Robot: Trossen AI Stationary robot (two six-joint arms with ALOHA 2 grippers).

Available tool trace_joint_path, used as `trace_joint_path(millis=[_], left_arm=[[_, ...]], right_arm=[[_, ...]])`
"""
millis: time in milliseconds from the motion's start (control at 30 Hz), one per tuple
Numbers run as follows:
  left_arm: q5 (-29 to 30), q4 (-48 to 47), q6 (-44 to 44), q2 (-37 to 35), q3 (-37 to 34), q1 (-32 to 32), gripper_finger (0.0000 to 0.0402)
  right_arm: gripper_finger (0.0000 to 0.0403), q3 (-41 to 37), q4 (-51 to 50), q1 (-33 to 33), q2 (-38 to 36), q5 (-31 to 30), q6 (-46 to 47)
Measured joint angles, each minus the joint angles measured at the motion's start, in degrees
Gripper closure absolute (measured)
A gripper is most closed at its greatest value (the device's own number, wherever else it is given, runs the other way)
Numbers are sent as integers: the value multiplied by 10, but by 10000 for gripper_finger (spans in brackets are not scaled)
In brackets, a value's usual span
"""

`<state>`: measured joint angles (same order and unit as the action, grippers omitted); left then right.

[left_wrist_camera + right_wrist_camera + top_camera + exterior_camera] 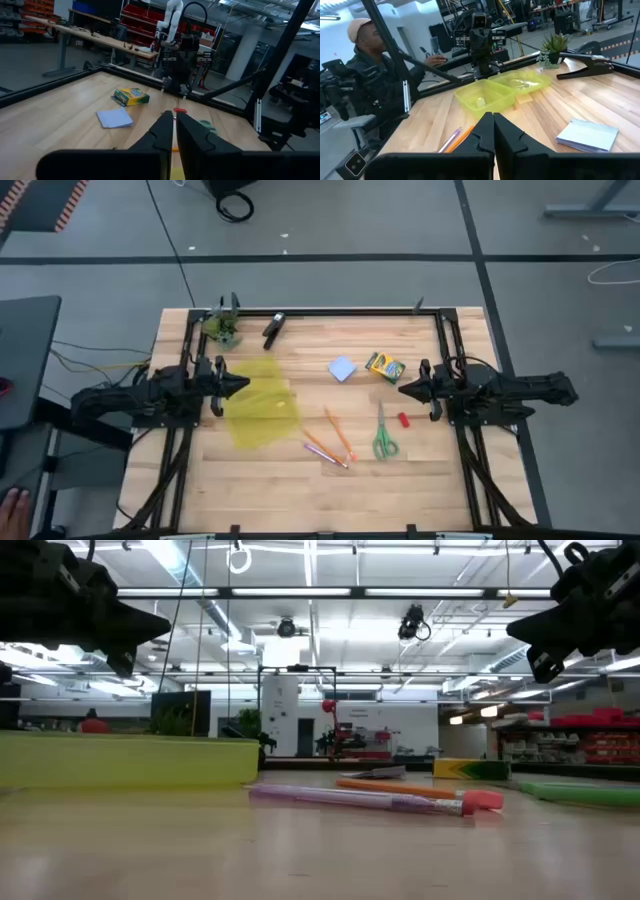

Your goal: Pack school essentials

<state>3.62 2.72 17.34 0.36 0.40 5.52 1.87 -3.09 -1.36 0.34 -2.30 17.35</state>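
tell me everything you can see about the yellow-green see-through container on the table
The yellow-green translucent plastic container lies open on the left part of the wooden table, its lid folded out flat beside the tray. The right wrist view shows a shallow square tray with a small pale item inside, and the clearer lid hinged behind it. It rests flat on the wood; neither gripper touches it. The left gripper hovers at its edge.

On the wooden table: one yellow-green translucent plastic container (262,406), one pale blue note pad (342,368), one yellow-green crayon box (383,366), one pair of green-handled scissors (384,436), two orange pencils (340,435), one pinkish pen (325,453), one tiny red eraser (404,420), one black clip-like tool (273,328), one small green leafy clump (222,328).
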Motion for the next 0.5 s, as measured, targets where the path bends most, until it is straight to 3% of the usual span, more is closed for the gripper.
trace_joint_path(millis=[500], left_arm=[[0,0,0,0,0,0,370]], right_arm=[[396,0,0,0,0,0,0]])
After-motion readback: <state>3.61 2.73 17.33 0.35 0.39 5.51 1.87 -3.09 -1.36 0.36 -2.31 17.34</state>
